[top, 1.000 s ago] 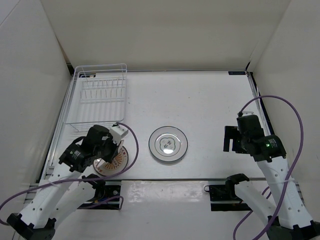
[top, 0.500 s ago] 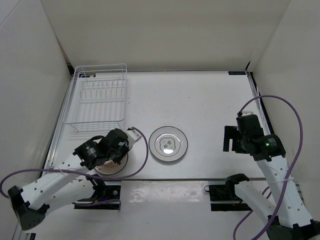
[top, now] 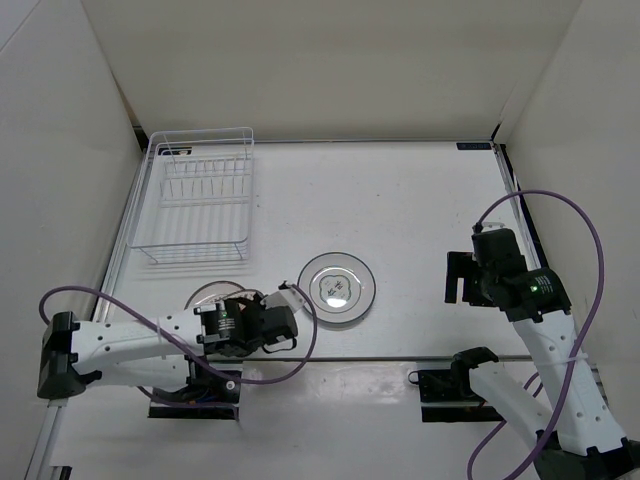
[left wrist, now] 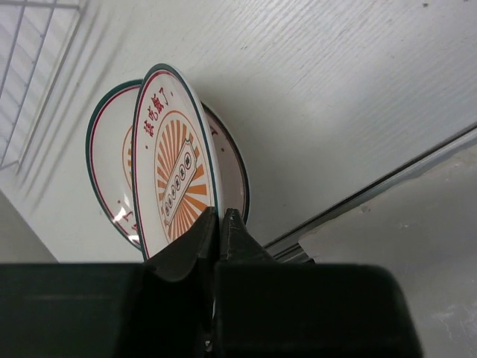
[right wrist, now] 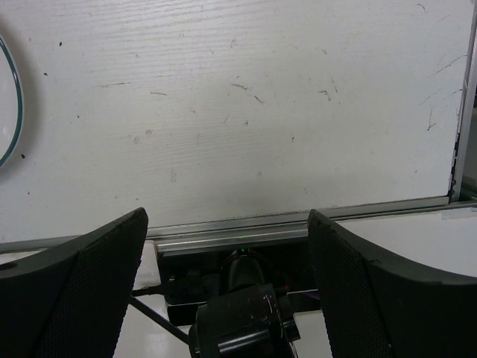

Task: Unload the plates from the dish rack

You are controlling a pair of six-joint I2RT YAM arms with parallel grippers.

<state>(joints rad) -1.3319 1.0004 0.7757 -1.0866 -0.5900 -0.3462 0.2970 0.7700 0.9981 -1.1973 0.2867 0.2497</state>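
My left gripper (left wrist: pixel 220 215) is shut on the rim of an orange-brown sunburst plate (left wrist: pixel 175 168), which stands tilted on edge. Behind it a second plate (left wrist: pixel 108 164) of the same pattern lies flat on the table. From the top view only that plate's rim (top: pixel 203 292) shows beside my low, outstretched left gripper (top: pixel 235 318). The white plate with a grey ring (top: pixel 338 287) lies flat at the table's middle. No plates show in the white wire dish rack (top: pixel 200 195) at the back left. My right gripper (right wrist: pixel 227 224) hangs open over bare table with nothing between its fingers.
The metal rail of the table's front edge (top: pixel 400 357) runs just below the plates. White walls close in the left, back and right sides. A corner of the rack (left wrist: pixel 30 60) shows beyond the held plate. My right gripper (top: pixel 462 277) stays near the right wall.
My left arm has dropped low and stretched rightward along the front edge, taking the orange-brown plate with it, now tipped on edge. The right arm has not moved.
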